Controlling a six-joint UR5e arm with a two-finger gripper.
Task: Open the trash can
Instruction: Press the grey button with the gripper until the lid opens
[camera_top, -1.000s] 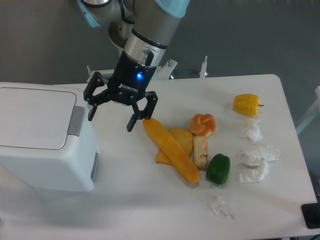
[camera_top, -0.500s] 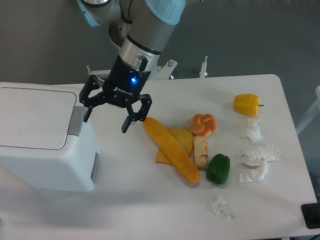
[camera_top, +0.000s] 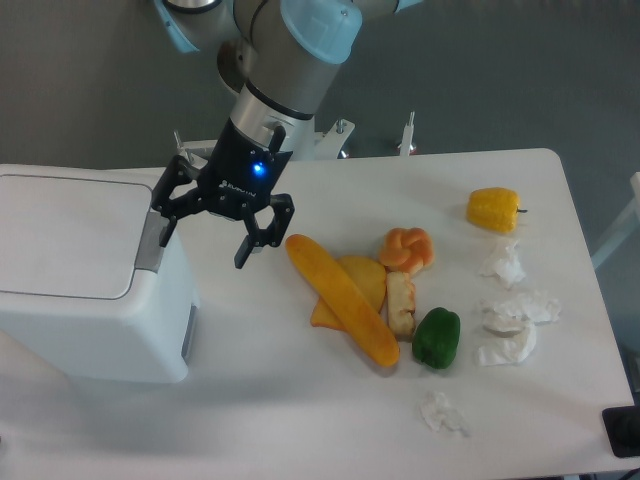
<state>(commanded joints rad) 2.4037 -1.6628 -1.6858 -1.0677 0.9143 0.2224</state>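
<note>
End effector (camera_top: 204, 238) released as we see it, fingers spread, left fingertip at grey push tab (camera_top: 152, 241) of closed trash can (camera_top: 85, 275), vegetables beside on counter (camera_top: 300, 400)

The trash can (camera_top: 85, 270) sits at the left edge of the table (camera_top: 300, 410). My gripper (camera_top: 203, 240) hangs just right of its lid, one finger by the push tab (camera_top: 152, 243) on the lid's right edge, the other over the table. To the right, mid-table, a long squash (camera_top: 340, 295) lies slantwise across a flat slice (camera_top: 360, 285). Right of these sit a knotted bun (camera_top: 406, 249), a corn piece (camera_top: 401, 304) in front of it, and a bell pepper (camera_top: 437, 338) nearer still. Another pepper (camera_top: 493, 209) lies far right, with crumpled tissues (camera_top: 515, 312) in front of it.
</note>
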